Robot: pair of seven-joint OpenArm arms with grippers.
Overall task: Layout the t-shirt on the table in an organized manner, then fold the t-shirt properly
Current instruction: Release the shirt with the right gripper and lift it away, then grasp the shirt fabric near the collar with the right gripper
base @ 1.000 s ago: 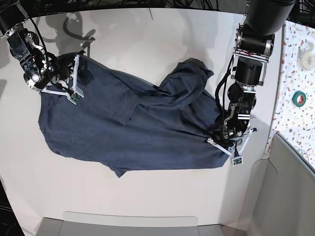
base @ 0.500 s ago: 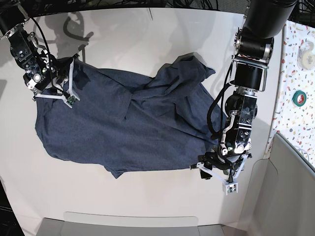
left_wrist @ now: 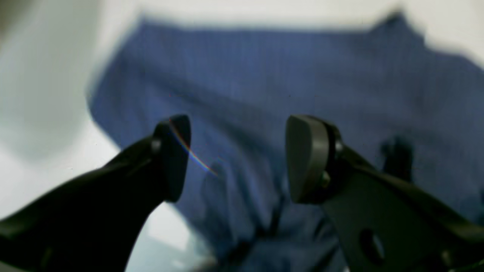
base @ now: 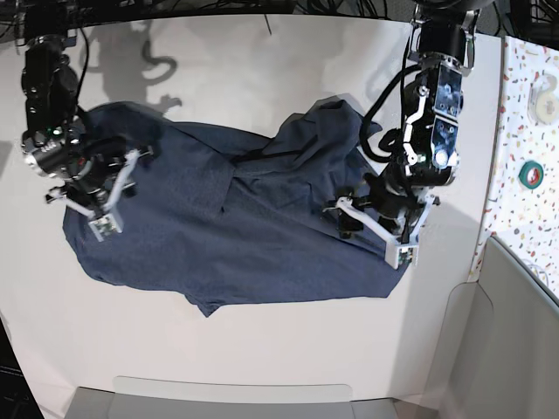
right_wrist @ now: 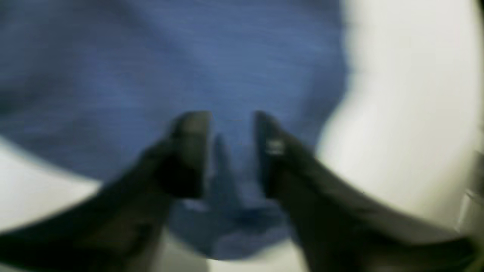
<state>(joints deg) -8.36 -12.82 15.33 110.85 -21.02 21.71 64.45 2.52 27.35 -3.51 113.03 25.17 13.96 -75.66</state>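
While the t-shirt lay spread over the middle of the white counter, it was only roughly laid out, and no fold had yet been made. On the left of the base view the right pincer hung over the shirt's edge there. Its wrist view was badly blurred, yet the jaws showed a narrow gap with blue cloth visible behind and between them; whether they pinched any cloth could not be told. That end of the garment looked fairly flat, with a rounded outline and one small tab of fabric jutting toward the near edge of the counter.

Toward the middle, a diagonal crease ran across the body, and beyond it a large flap of cloth was humped up and doubled over itself, so the outline was no clean shirt shape. Neither sleeves nor collar could be picked out with confidence.

On the right of the base view the left pincer hovered above the shirt's right-hand part. Its wrist view showed the two pads standing wide apart with nothing between them, the fabric lying loose beneath.

Judged from this, the layout step was partly done: the shirt was on the counter and mostly opened, but the bunched portion needed pulling flat and the edges squaring. All of the folding remained.
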